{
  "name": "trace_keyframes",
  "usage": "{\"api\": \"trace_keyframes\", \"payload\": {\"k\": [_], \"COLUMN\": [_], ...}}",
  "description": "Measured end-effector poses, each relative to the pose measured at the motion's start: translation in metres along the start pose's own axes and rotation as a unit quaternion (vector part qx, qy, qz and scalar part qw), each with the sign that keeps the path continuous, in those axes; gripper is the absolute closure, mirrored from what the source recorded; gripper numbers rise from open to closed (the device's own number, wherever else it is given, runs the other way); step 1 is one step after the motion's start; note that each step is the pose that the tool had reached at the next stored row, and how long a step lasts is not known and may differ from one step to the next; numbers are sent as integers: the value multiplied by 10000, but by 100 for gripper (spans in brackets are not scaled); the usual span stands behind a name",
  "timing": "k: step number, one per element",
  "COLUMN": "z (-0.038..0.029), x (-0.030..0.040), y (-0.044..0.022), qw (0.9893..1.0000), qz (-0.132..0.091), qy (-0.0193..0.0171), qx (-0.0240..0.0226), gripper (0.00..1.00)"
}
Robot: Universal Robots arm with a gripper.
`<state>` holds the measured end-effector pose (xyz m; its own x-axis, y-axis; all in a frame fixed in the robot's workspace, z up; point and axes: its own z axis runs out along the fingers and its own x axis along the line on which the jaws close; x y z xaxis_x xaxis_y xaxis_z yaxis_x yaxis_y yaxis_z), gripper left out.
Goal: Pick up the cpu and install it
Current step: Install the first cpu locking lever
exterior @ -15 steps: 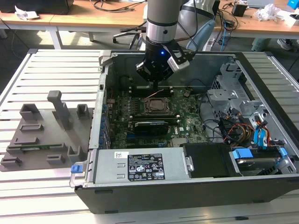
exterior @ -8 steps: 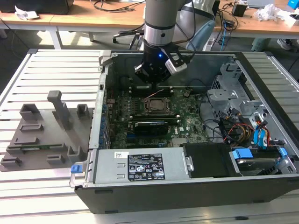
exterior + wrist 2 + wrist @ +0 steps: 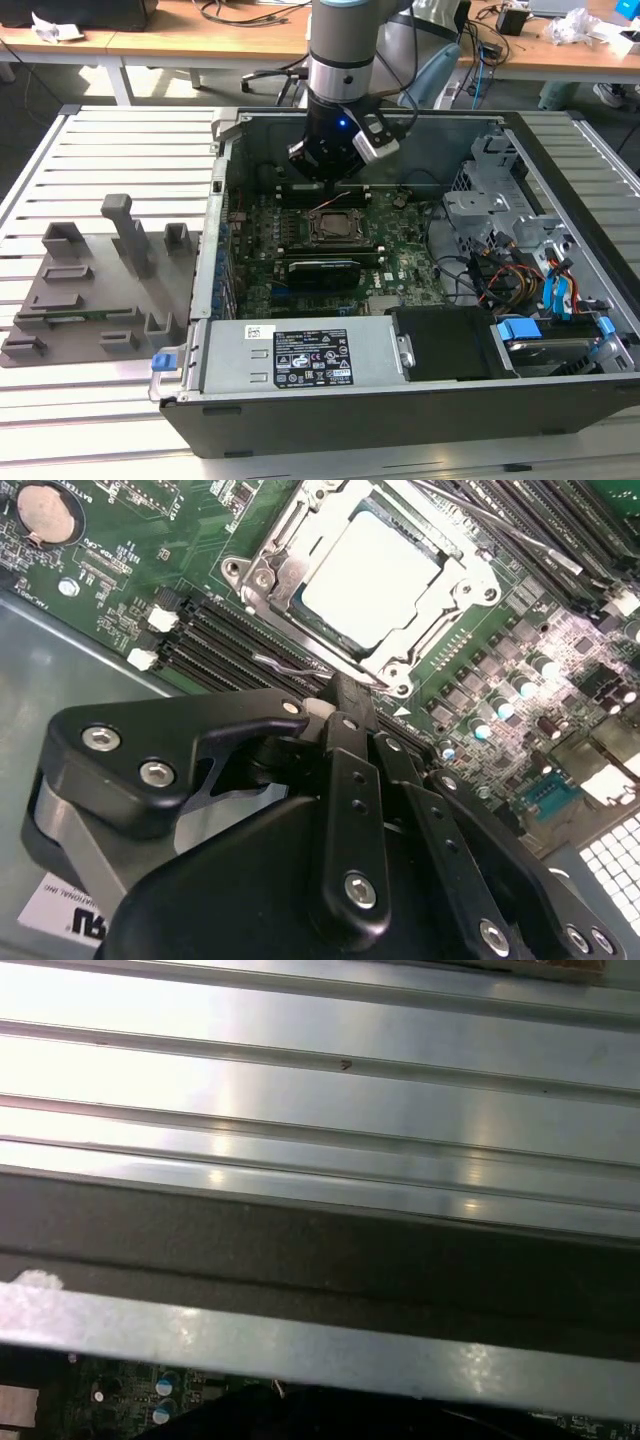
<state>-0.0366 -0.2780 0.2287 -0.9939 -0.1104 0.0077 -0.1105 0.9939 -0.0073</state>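
The cpu [image 3: 370, 575] lies flat in the motherboard socket, its silver-grey top showing inside the open metal frame [image 3: 455, 610]. In the exterior view the cpu [image 3: 330, 226] sits mid-board inside the open computer case. My gripper [image 3: 343, 695] hangs just beside the socket's edge, close to the thin wire lever [image 3: 285, 665]. Its black fingers [image 3: 350, 735] are closed together with nothing between them. In the exterior view the gripper [image 3: 322, 183] is over the far part of the board, just behind the socket.
A grey plastic tray [image 3: 90, 290] with upright blocks lies on the slatted table at the exterior view's left. The power supply [image 3: 300, 355] lines the case front, and drive bays with cables [image 3: 520, 270] stand on the right. Memory slots [image 3: 215, 640] flank the socket. The case wall [image 3: 300, 1345] is near.
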Motion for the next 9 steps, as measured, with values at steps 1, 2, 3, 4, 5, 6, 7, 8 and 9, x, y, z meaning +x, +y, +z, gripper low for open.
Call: {"api": "trace_keyframes", "payload": {"k": [1, 2, 3, 4, 5, 6, 7, 8, 9], "z": [10, 22, 33, 45, 53, 61, 70, 80, 87], "x": [0, 0, 0, 0, 0, 0, 0, 0, -1], "y": [0, 0, 0, 0, 0, 0, 0, 0, 1], "qw": [10000, 10000, 10000, 10000, 10000, 10000, 10000, 10000, 10000], "qz": [0, 0, 0, 0, 0, 0, 0, 0, 0], "qy": [0, 0, 0, 0, 0, 0, 0, 0, 0], "qx": [0, 0, 0, 1, 0, 0, 0, 0, 0], "gripper": [89, 89, 89, 89, 89, 89, 89, 89, 89]}}
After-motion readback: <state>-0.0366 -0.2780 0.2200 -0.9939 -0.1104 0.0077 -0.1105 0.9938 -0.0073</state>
